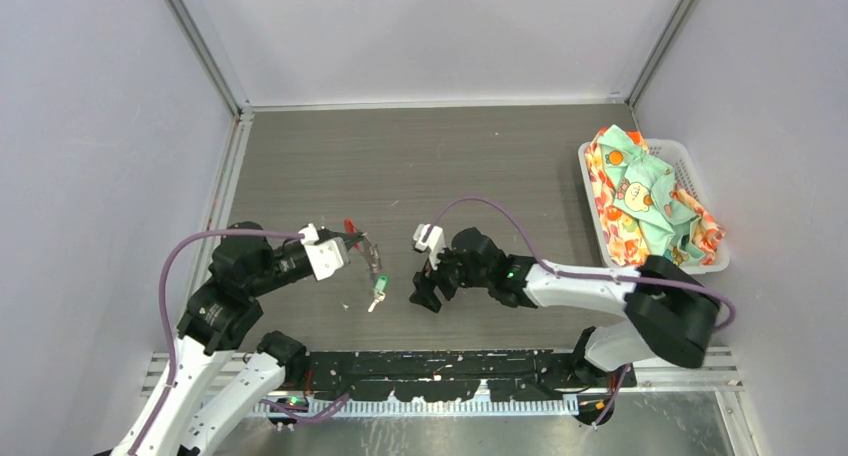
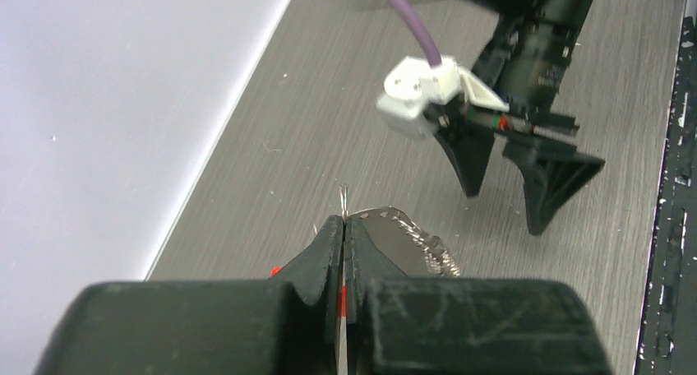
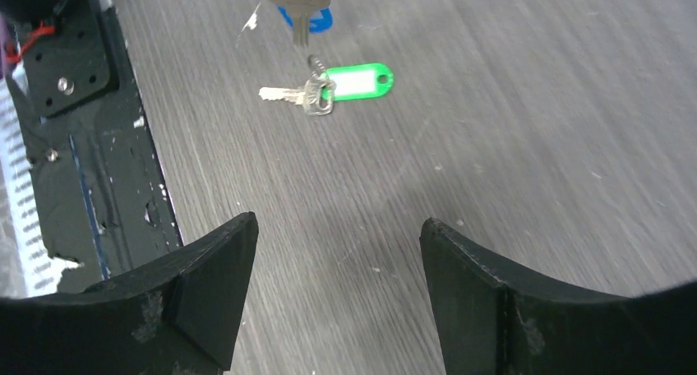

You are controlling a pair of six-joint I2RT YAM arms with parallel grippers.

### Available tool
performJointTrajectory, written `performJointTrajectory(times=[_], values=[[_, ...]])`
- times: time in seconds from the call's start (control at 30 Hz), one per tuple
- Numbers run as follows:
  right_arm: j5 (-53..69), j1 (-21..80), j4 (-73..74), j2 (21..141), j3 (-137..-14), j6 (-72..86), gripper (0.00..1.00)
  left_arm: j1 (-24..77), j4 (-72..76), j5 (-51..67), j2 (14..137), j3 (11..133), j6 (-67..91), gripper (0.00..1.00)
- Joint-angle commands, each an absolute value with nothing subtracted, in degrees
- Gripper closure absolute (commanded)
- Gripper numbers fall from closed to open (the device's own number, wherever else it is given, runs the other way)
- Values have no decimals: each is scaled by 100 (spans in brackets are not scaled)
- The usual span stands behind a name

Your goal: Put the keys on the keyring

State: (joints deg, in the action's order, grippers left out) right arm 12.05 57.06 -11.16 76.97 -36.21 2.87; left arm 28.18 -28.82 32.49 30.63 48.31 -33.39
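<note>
My left gripper is shut on the keyring. The keyring's red loop pokes out behind the jaws, and its silvery chain droops down towards the table. At the chain's lower end lies a green-headed key with a silver blade. A blue-headed key shows at the top edge of the right wrist view, partly cut off. My right gripper stands open just right of the keys, low over the table, with nothing between its fingers.
A white basket full of patterned cloth stands at the right wall. A black strip runs along the near table edge, close to the keys. Pale walls close in the table on three sides.
</note>
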Motion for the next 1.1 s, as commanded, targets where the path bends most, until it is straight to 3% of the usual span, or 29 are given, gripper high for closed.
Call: performJointTrajectory(times=[0.0,0.23,0.47,1.07], values=[[2758,5413,-2467,8524,-3929,-509,23,2760,-2728,3151,2910,5243,-3053,100],[3419,5308,-3625,9946,-4626,-481,30,2760,-3491,2897,2699,5771,-3315,100],[3671,5315,-4000,10596,-5078,-264,37,2760,-4166,3349,2509,6170,-3476,100],[3974,5481,-1751,11187,-6117,-1595,44,2760,-4108,4040,2443,6784,-2719,100]])
